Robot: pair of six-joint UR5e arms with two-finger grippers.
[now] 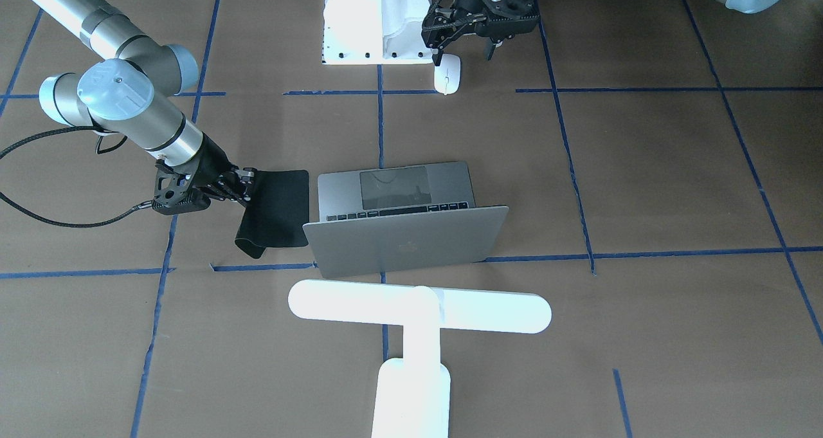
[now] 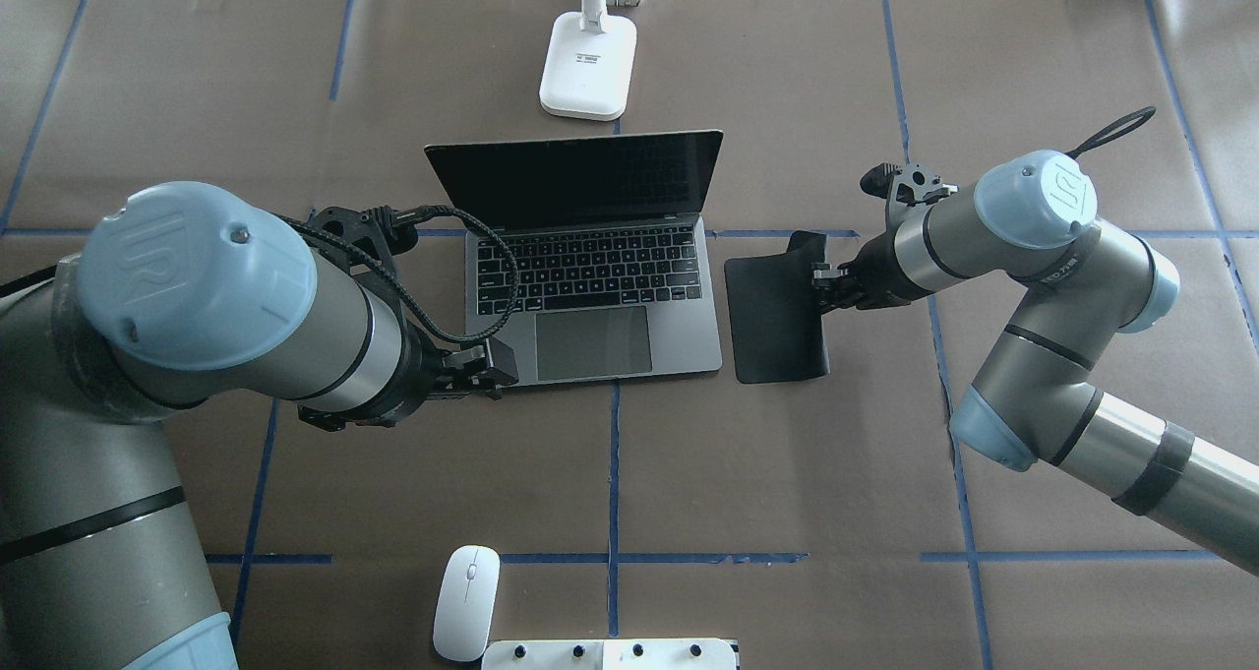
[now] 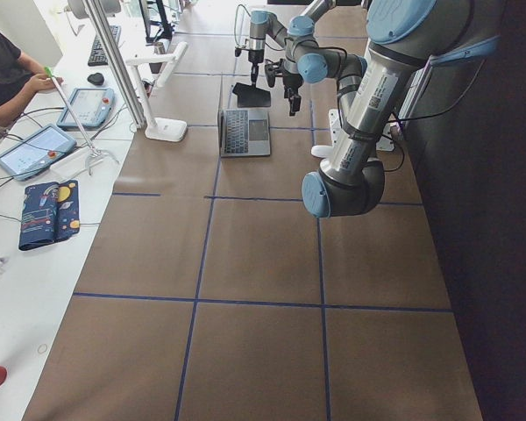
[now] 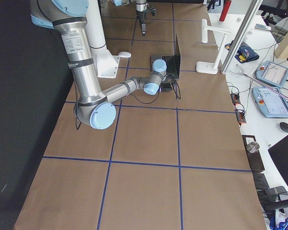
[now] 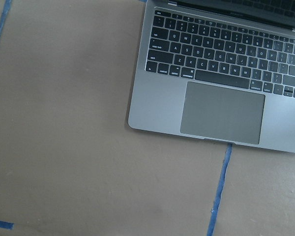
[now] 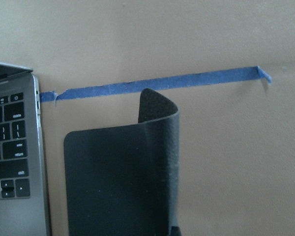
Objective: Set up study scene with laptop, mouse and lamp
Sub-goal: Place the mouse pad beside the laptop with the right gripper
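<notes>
The silver-grey laptop (image 2: 590,286) stands open at the table's middle, its lid (image 1: 405,245) toward the far side. The white T-shaped lamp (image 1: 418,312) stands behind it; its base (image 2: 588,65) shows in the overhead view. The white mouse (image 2: 465,601) lies at the near edge by the pedestal, also in the front view (image 1: 447,74). My left gripper (image 2: 482,365) hovers open and empty over the laptop's front left corner (image 5: 137,120). My right gripper (image 2: 831,286) is shut on the right edge of a black mat (image 2: 772,306), which curls upward (image 6: 160,128).
The white bolted pedestal (image 1: 376,20) stands at the robot's side of the table. Blue tape lines (image 2: 615,473) cross the brown table cover. An operator's desk with tablets (image 3: 35,149) runs along the far side, beyond the lamp.
</notes>
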